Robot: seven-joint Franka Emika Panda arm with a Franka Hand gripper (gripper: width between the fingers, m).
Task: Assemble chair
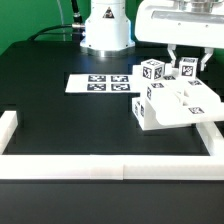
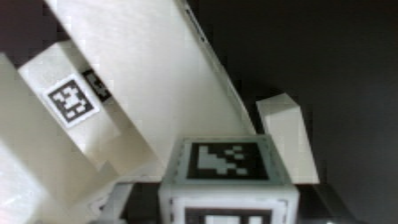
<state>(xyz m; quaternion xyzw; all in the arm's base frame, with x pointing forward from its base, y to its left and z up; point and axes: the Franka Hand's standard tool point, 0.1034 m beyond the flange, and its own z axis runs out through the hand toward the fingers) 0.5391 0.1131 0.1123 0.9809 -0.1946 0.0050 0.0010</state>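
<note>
The chair sits on the black counter at the exterior view's right, a cluster of white slab, leg and bar pieces bunched together near the corner where the long white border rail turns up the side. That placement looks deliberate: the rail would give the parts something to be braced against, so a pushed or pressed piece does not skate across the smooth surface (a judgement, not something the pictures prove). The hand hangs directly over the top of the cluster, its two fingers pointing down on either side of an upright tagged piece; whether they are clenched on it or merely straddling it I cannot tell, since neither view shows clear contact. In the wrist view a tagged block fills the near foreground with long white slabs slanting away behind it, which suggests the arm is lined up over one part for a grasp or an insertion. The marker board lies flat, close beside the chair toward the exterior view's left. No brand or readable writing appears anywhere; the only markings on the parts and the board are black-and-white square tags.
</note>
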